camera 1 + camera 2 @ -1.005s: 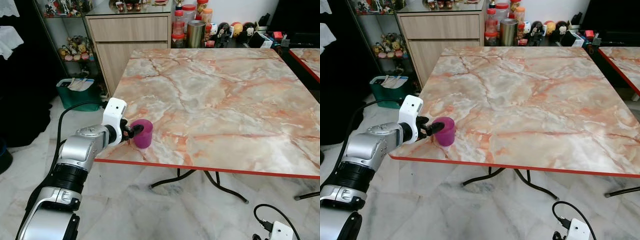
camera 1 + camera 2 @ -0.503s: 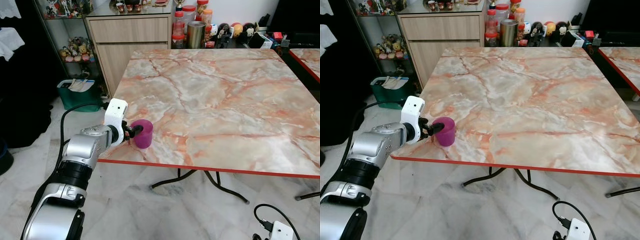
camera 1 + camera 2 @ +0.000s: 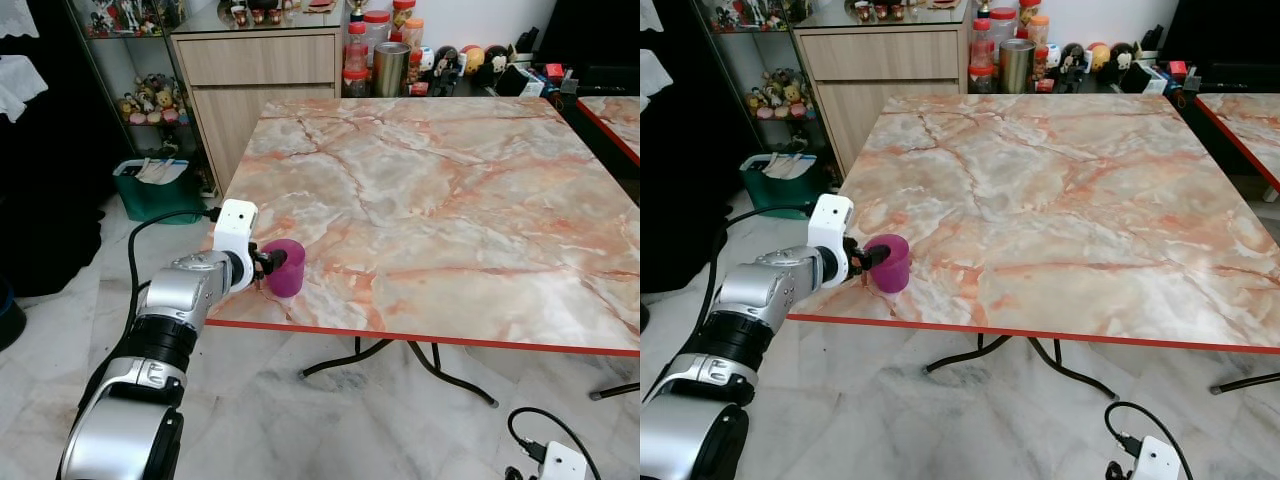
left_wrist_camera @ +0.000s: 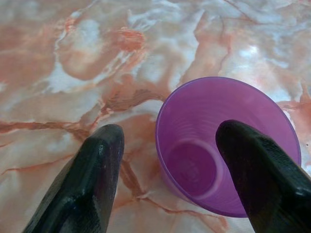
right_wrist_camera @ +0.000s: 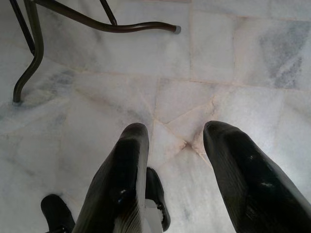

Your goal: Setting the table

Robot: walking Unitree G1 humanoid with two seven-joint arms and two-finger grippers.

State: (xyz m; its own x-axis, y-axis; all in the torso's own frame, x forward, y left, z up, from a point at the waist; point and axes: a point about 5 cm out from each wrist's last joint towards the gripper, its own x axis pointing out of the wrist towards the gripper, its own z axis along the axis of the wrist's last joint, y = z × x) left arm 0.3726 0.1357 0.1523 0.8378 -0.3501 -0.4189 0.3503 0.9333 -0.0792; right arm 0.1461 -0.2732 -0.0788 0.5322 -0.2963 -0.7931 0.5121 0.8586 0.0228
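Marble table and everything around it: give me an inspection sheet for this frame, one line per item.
Surface: marble table with a red edge, bare apart from one cup.
Job's things: purple cup, upright and empty, near the table's front-left corner.
Clutter: jars and a metal canister on the sideboard beyond the table.
Grippers: left hand open, one finger over the cup's mouth, the other outside the rim; right hand open, hanging above the floor.
Cables: black cable on the floor at front right.
Surroundings: marble tile floor, green bin, glass shelf of figurines.

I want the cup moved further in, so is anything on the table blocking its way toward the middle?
Nothing visible does: the marble-patterned table beyond the purple plastic cup is bare, with the left tool straddling its rim.
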